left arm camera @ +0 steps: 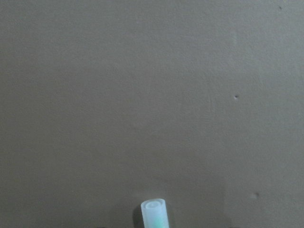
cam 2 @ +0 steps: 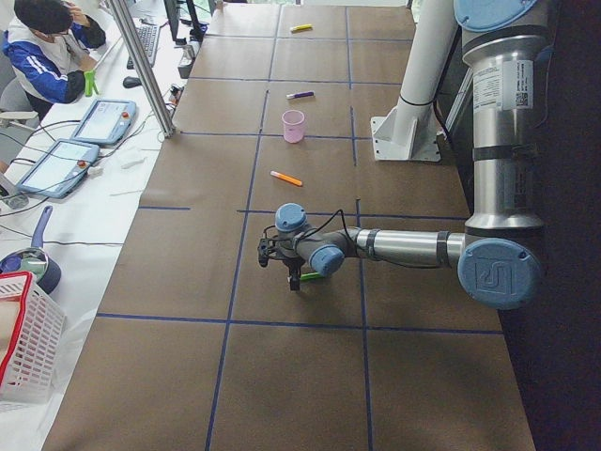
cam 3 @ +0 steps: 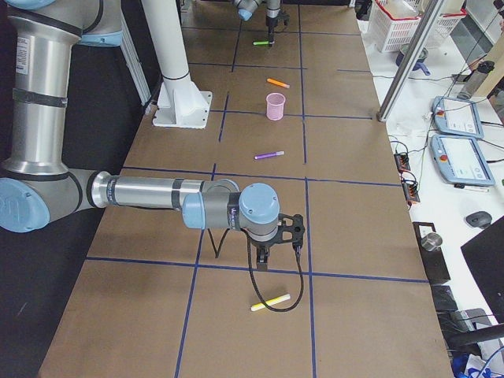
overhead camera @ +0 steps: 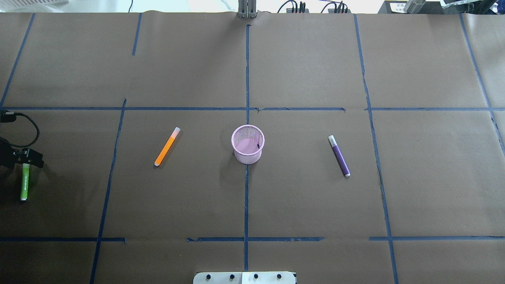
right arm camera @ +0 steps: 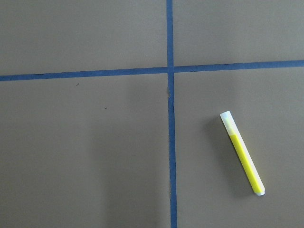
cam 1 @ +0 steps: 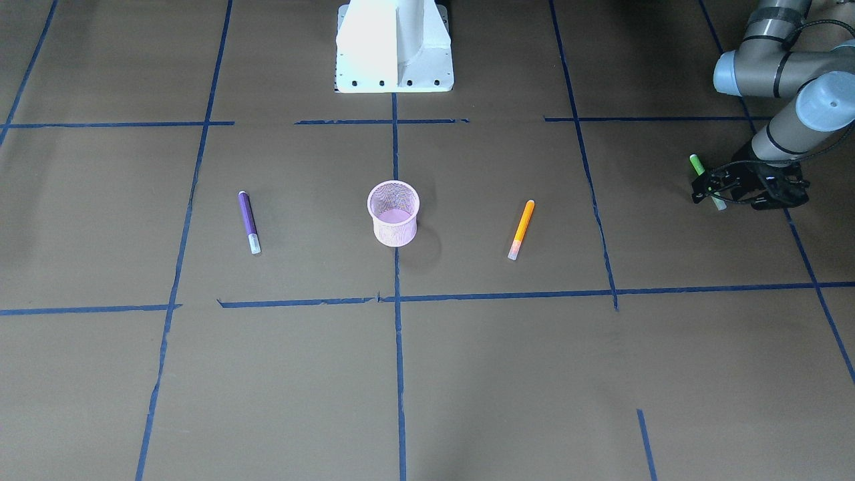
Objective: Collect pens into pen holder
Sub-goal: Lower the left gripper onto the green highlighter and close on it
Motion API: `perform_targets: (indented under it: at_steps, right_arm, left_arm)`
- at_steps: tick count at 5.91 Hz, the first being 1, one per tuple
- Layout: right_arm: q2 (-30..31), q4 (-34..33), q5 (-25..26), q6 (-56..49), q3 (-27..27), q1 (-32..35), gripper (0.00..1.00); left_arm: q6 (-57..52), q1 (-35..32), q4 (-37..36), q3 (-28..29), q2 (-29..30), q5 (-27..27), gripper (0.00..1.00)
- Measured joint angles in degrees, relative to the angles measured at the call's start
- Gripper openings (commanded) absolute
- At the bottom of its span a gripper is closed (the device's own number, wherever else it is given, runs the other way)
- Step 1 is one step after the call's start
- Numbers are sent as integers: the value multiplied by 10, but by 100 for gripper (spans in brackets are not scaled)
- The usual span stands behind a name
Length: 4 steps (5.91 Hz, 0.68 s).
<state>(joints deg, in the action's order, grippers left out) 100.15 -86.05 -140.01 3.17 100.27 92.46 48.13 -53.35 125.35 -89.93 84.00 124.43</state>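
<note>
The pink mesh pen holder [cam 1: 393,214] [overhead camera: 247,144] stands upright at the table's middle. The orange pen [cam 1: 522,228] [overhead camera: 167,146] lies toward my left arm's side of it, and the purple pen [cam 1: 248,221] [overhead camera: 339,155] lies on the other side. My left gripper [cam 1: 713,190] [overhead camera: 25,159] is low at the far left table edge, still open around the green pen [cam 1: 698,165] [overhead camera: 24,183] near its pale cap, which shows in the left wrist view [left arm camera: 153,213]. My right gripper [cam 3: 263,266] hangs over bare table; it is open.
A yellow pen [cam 3: 271,302] [right arm camera: 242,153] lies near my right gripper at the far right end. The white robot base [cam 1: 394,47] stands behind the holder. Blue tape lines [overhead camera: 247,197] grid the brown table. An operator [cam 2: 47,47] and a basket [cam 2: 23,348] are beyond the far edge.
</note>
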Motion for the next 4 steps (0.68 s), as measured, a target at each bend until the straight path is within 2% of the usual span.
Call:
perform_targets:
  at_steps: [4]
  right_arm:
    - [0,-1,-1,1,-1,0,100]
  left_arm:
    - [0,0,0,-7,-4,1,50]
